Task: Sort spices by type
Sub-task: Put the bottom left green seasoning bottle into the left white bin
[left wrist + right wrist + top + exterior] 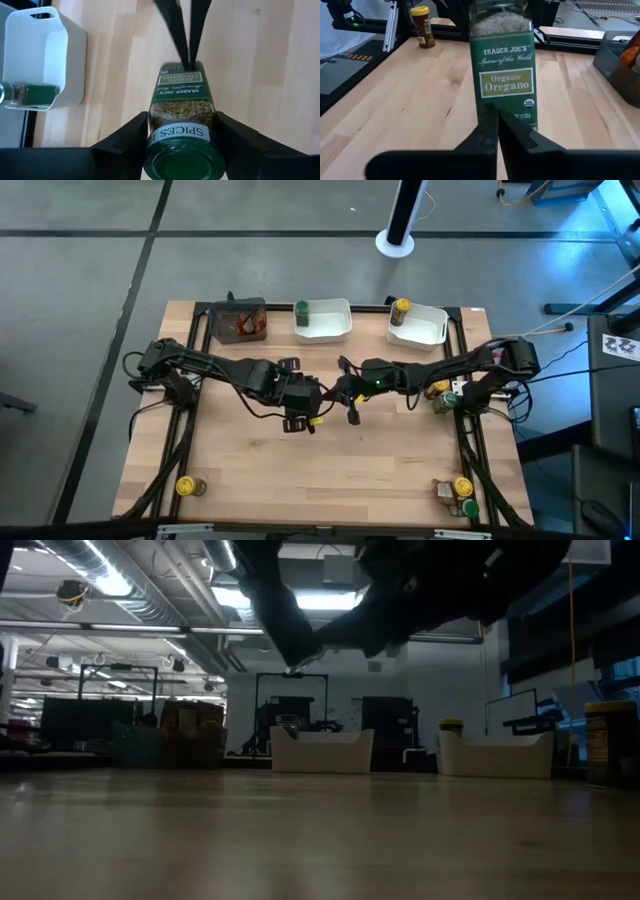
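Both grippers meet above the middle of the table (260, 480): the left gripper (182, 132) clamps a green-lidded oregano jar (181, 107) across its body, while the right gripper (497, 122) has its fingers pressed together against the jar's far end. Probably a handover, since the white tray (335, 332) holding another green-lidded jar (301, 309) lies at the table's back edge.

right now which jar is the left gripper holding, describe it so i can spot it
Look above the middle of the wooden table, where both arms meet. The left gripper grips a green-lidded oregano jar. Unlike every other jar, it is off the table, its base against the shut right gripper.
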